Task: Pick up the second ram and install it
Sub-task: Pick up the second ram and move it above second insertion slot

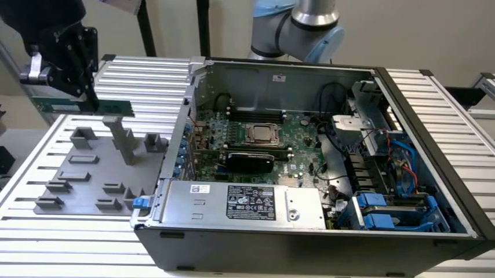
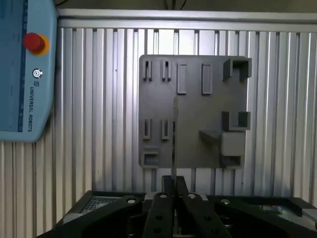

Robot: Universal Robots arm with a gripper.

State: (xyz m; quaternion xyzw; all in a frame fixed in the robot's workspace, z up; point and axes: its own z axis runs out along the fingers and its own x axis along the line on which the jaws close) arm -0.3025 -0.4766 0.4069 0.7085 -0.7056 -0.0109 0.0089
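Observation:
My gripper hangs above the grey plastic tray at the exterior view's left, outside the computer case. It is shut on the second ram, a thin green stick held level in the air above the tray's blocks. In the wrist view the ram shows edge-on as a thin line that runs out from between the black fingers over the tray. The motherboard lies in the open case, with dark memory slots just behind the CPU socket.
The case's side wall stands between the tray and the motherboard. A black-topped card lies in front of the socket, and the power supply sits at the front. Cables and blue drive bays fill the exterior view's right. A teach pendant lies beside the tray.

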